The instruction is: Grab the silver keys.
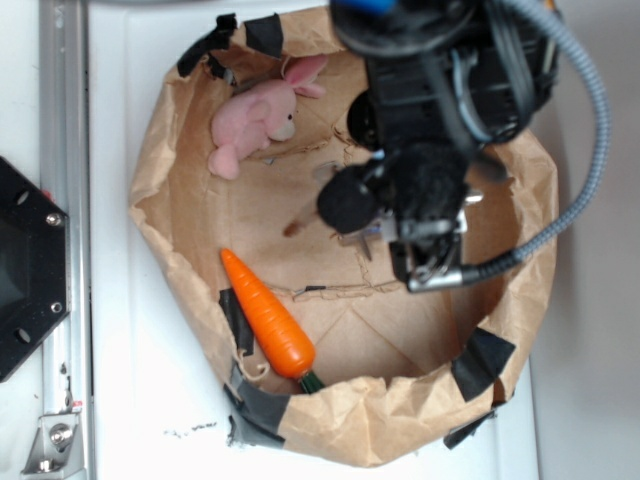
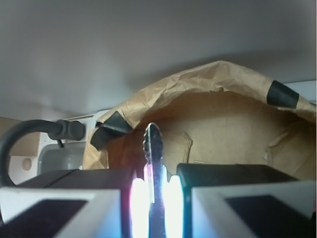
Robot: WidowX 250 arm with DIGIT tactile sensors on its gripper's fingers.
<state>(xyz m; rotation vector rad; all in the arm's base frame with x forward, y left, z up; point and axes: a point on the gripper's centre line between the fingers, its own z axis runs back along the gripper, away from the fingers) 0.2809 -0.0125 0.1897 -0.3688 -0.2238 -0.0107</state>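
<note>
Inside the paper bag (image 2: 223, 84), end effector (image 2: 154, 186) pinching silver keys (image 2: 153, 144), key upright.

No readable text, labels, brands, numbers, signs

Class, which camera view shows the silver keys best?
The wrist view: one key of the silver keys stands upright between the pincer fingers. The exterior view shows only a bit of metal under the arm.

Exterior looks straight down; wrist peers close, seemingly sideways, both sharing the paper bag (image 1: 200, 140) (image 2: 223, 84).
</note>
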